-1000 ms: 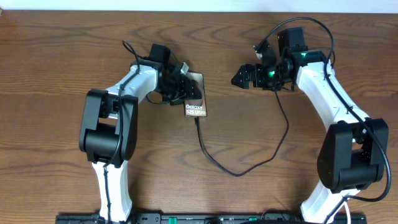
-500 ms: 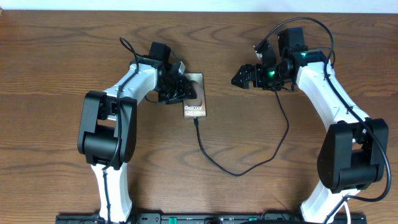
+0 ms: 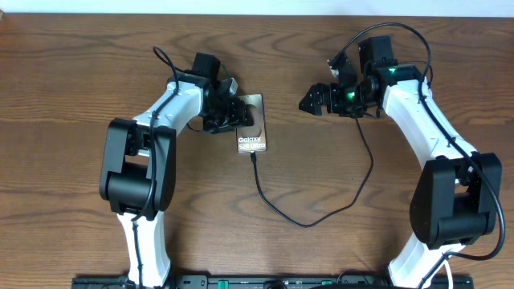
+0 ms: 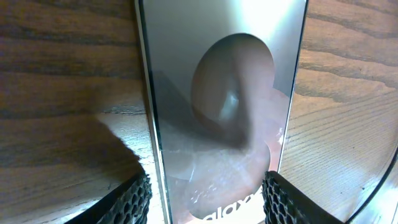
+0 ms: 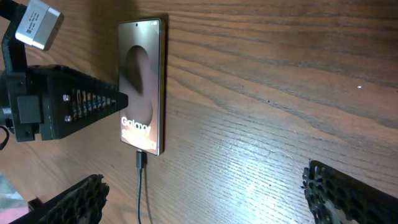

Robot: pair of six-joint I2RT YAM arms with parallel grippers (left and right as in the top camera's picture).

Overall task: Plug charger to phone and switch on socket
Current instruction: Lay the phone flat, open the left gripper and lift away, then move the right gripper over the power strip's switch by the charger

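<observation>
Left claw (image 4: 206, 198) straddles phone (image 4: 217, 74), grip unclear; right claw (image 5: 205, 186) spread wide, empty. We'd lift off straight, sparing the charger (image 5: 140, 186) at 6 o'clock.

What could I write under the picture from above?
Left gripper flanks the phone, charger at its end; right gripper hovers open nearby.

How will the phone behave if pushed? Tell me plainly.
Flat and glossy, the phone would probably slide, not tip or roll. It looks rigid. The plugged-in charger lies slack, so it likely trails along without much resistance.
</observation>
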